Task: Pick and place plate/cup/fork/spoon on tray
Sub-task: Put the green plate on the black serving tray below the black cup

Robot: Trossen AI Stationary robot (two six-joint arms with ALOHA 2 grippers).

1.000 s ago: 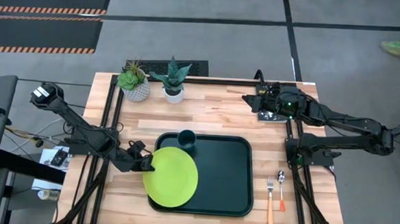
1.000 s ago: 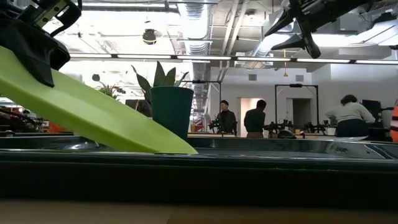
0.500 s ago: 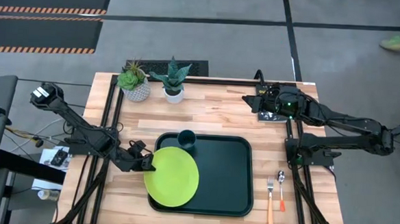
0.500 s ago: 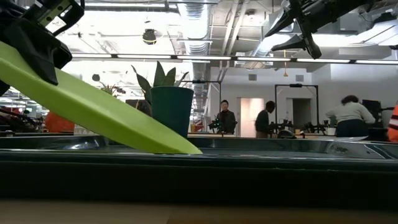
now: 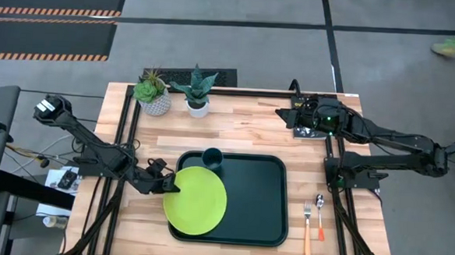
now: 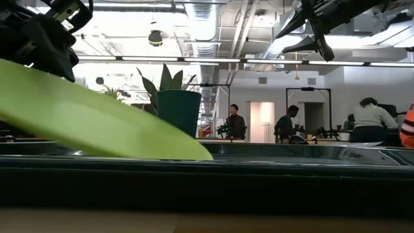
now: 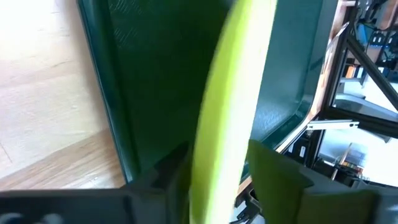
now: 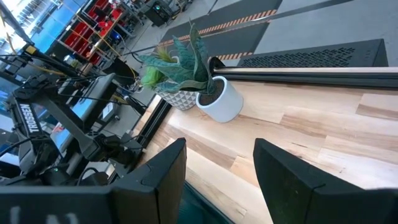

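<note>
— On your left, what's the left end effector (image 5: 171, 185) doing?
— Its fingers straddle the plate's (image 5: 195, 201) rim; you can't tell if they still pinch. The plate leans, far edge down on the tray (image 5: 259, 199), beside the cup (image 5: 213, 158).
— And to your right?
— Fork (image 5: 307, 224) and spoon (image 5: 319, 214) lie on the bench (image 5: 243, 128); the right end effector (image 8: 217, 180) hangs open, empty, over the far corner.
</note>
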